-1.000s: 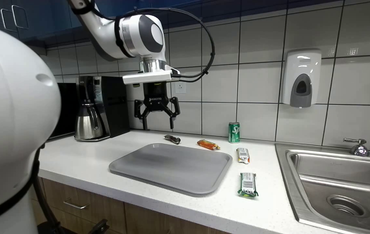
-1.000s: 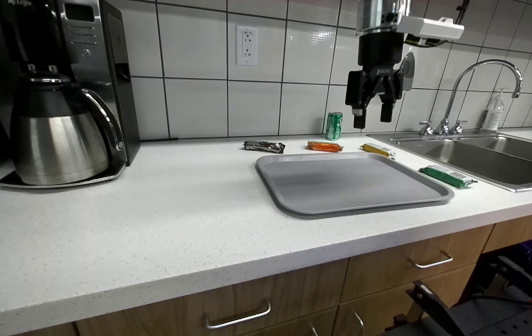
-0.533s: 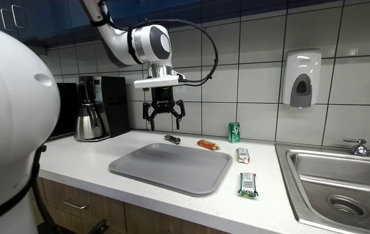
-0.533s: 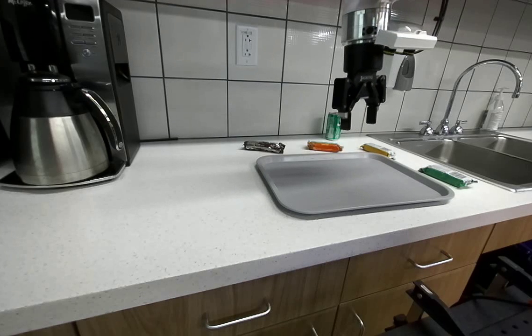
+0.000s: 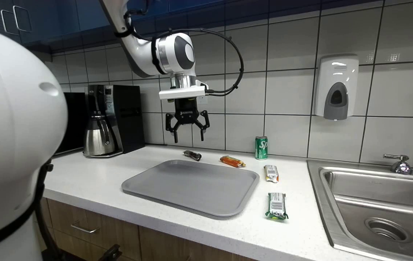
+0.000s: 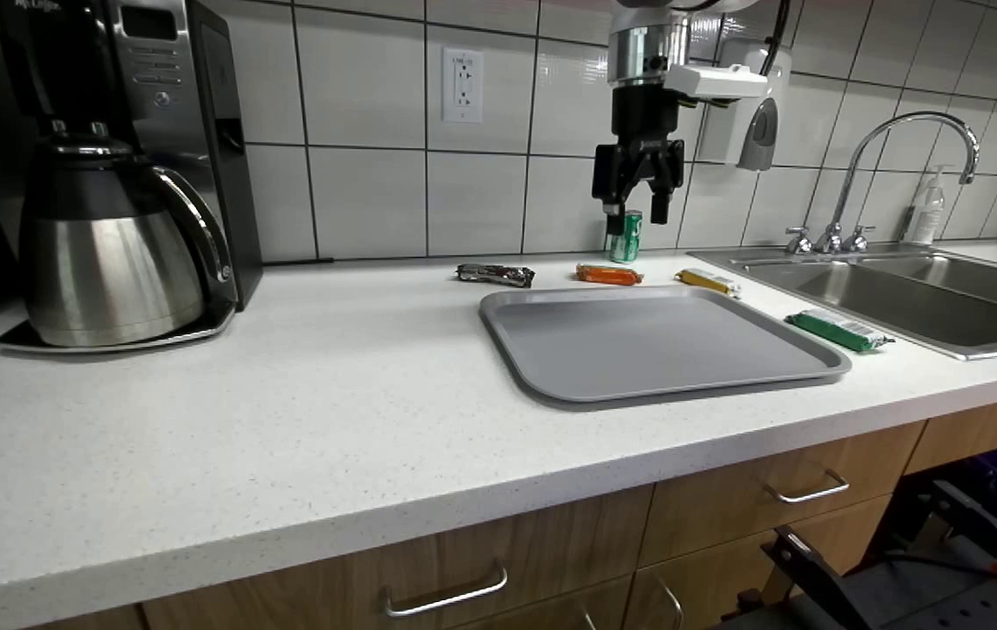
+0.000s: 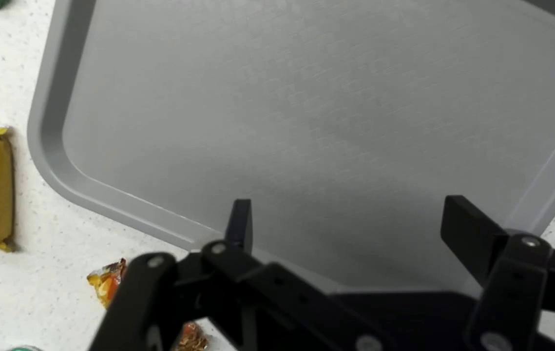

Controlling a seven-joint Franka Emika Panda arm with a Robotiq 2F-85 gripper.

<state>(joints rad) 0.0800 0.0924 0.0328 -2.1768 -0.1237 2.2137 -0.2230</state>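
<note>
Gaping, the claw [image 5: 189,140] hangs above one tray [image 5: 191,188], four wrapped bars [image 5: 232,161] beside its far and right edges; only an exterior view shows the faucet spout [image 6: 927,115].

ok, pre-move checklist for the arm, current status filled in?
1. Gripper open, nothing held: ok.
2. Gripper raised above the tray, not touching it: ok in both exterior views.
3. The tray lies flat on the counter: ok.
4. The dark bar, orange bar, yellow bar and green bar off the tray: ok, all lie on the counter.
5. A bar between the fingers: not ok; the wrist view shows the tray there.
6. The cable clear of the wall: cannot tell, depth is unclear.
</note>
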